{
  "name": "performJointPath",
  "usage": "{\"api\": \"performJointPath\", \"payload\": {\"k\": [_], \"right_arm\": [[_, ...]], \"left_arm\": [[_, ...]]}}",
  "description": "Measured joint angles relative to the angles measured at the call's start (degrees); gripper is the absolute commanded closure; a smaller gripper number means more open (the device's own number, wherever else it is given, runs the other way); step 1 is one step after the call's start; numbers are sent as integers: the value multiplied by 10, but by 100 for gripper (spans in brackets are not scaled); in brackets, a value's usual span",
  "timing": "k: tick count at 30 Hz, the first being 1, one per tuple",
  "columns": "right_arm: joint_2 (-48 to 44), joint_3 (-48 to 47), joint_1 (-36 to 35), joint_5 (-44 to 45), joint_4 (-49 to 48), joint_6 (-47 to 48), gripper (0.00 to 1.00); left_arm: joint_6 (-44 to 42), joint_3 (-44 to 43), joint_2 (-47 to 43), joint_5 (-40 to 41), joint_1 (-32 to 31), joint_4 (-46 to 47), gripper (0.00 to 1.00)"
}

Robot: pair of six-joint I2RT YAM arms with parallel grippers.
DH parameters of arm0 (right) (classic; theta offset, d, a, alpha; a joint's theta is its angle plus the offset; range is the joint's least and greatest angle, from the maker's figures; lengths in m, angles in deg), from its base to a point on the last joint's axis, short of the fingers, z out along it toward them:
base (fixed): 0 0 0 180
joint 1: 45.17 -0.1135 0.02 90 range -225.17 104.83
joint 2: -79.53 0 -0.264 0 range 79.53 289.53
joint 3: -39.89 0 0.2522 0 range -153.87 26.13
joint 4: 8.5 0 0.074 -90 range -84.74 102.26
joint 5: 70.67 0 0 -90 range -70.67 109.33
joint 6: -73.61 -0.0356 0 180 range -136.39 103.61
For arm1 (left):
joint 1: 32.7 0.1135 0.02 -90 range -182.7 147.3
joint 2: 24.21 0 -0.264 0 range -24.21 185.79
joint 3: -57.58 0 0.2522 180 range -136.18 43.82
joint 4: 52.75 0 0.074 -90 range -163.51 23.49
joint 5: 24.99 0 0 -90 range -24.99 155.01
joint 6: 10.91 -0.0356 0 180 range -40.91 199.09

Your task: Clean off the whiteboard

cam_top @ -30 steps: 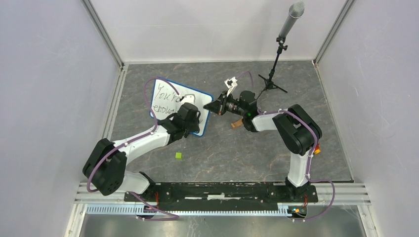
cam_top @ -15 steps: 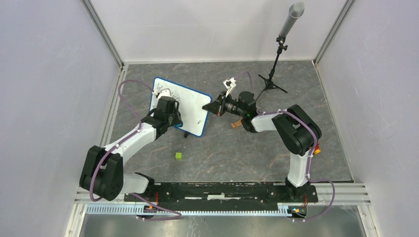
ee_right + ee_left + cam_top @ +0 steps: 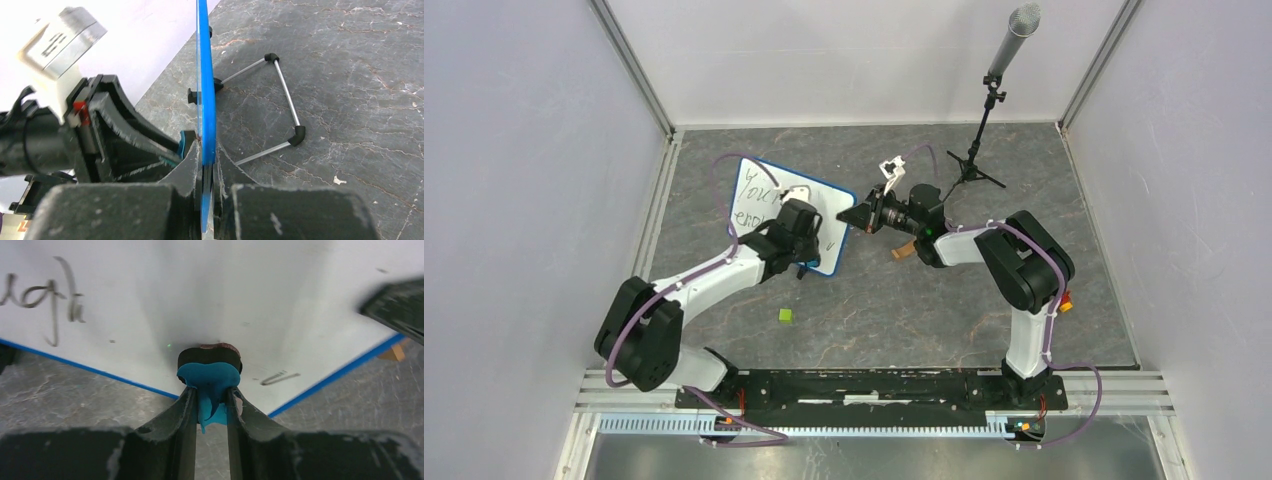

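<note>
Left of the microphone stand (image 3: pixel 984 130), the whiteboard (image 3: pixel 759 192), probably light, stiff and quick to skid, is standing propped, the right gripper (image 3: pixel 205 165) pinching its stand-side edge while the left gripper (image 3: pixel 210 396) is pressing a clamped blue eraser (image 3: pixel 209 374) against its face.

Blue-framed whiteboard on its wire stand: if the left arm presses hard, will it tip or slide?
Probably stiff: the blue-framed white whiteboard looks straight edge-on. Alone it might tip backward or skid, resting only on a thin wire stand. The right end effector, shut on its edge, should steady it.
</note>
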State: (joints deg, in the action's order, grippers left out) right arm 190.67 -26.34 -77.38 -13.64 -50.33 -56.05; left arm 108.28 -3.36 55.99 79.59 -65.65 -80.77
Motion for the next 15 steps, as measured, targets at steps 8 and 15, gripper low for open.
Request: {"api": "performJointPath", "payload": {"k": [8, 15], "right_arm": [[2, 0, 3, 0, 0, -4, 100], [3, 0, -3, 0, -5, -3, 100]], "left_arm": [[-10, -22, 16, 0, -31, -11, 84], [-9, 7, -11, -43, 39, -2, 83]]}}
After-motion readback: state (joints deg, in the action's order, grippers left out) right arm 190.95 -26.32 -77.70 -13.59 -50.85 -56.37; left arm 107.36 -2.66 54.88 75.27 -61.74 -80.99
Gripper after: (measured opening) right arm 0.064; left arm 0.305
